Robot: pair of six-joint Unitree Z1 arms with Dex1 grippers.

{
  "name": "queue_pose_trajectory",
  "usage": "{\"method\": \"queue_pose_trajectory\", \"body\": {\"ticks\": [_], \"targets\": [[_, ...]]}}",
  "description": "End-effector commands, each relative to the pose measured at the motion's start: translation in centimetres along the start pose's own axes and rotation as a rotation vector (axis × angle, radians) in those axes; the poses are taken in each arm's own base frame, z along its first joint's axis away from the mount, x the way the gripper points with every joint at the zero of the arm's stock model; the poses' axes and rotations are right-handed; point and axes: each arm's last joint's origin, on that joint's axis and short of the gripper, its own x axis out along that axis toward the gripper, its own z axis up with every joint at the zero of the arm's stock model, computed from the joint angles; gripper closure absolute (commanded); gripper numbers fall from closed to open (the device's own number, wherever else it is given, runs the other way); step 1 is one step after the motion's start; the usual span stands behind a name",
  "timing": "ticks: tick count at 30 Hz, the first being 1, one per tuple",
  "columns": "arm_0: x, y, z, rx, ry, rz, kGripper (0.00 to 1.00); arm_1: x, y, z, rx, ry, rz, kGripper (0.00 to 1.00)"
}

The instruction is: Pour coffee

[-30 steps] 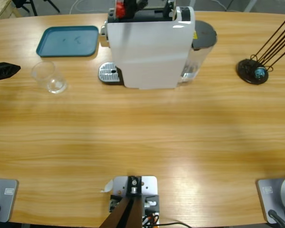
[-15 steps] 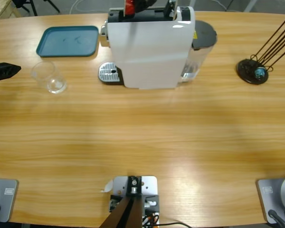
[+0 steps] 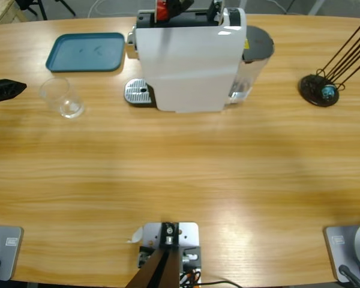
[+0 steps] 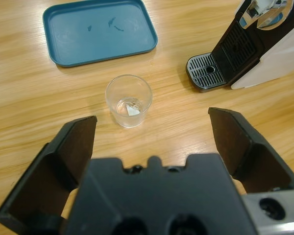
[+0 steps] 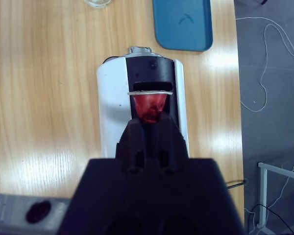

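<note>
High view: white coffee machine (image 3: 189,63) at far middle of wooden table (image 3: 180,174), drip grate (image 3: 138,92) on its left side, water tank (image 3: 252,66) on its right. Teal tray (image 3: 86,51) far left, clear glass tumbler (image 3: 62,97) just near of it, apart from grate. Black left gripper (image 3: 6,90) at left edge, level with tumbler, not touching. Red capsule (image 3: 162,9) at machine top. Black wire rack (image 3: 321,89) far right. Left wrist view: left gripper (image 4: 152,142) spread wide, empty; tumbler (image 4: 129,100) ahead between jaws, only a pale trace at bottom, no brown coffee discernible. Tray (image 4: 99,30) beyond. Right wrist view: right gripper (image 5: 149,128) clamped narrow on red capsule (image 5: 149,106) at machine's top slot (image 5: 150,91).
</note>
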Motion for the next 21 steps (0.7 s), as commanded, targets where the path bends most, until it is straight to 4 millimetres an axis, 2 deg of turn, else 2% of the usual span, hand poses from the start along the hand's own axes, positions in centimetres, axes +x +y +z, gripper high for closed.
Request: {"method": "queue_pose_trajectory", "body": {"ticks": [1, 17, 18, 20, 21], "targets": [[0.87, 0.10, -0.97, 0.014, 0.048, -0.006, 0.000, 3.37, -0.68, -1.33, 0.015, 0.072, 0.034, 1.000], [0.87, 0.10, -1.00, 0.014, 0.048, -0.006, 0.000, 3.90, -0.55, -0.96, 0.011, 0.082, 0.055, 1.000], [0.87, 0.10, -0.99, 0.014, 0.048, -0.006, 0.000, 3.92, -0.58, -0.94, 0.016, 0.088, 0.061, 0.956], [0.88, 0.10, -0.98, 0.014, 0.048, -0.006, 0.000, 4.02, -0.76, -0.74, 0.026, 0.108, 0.095, 0.578], [0.90, 0.09, -0.96, 0.014, 0.049, -0.006, 0.000, 4.14, -0.77, -0.74, 0.027, 0.113, 0.106, 0.482]]}}
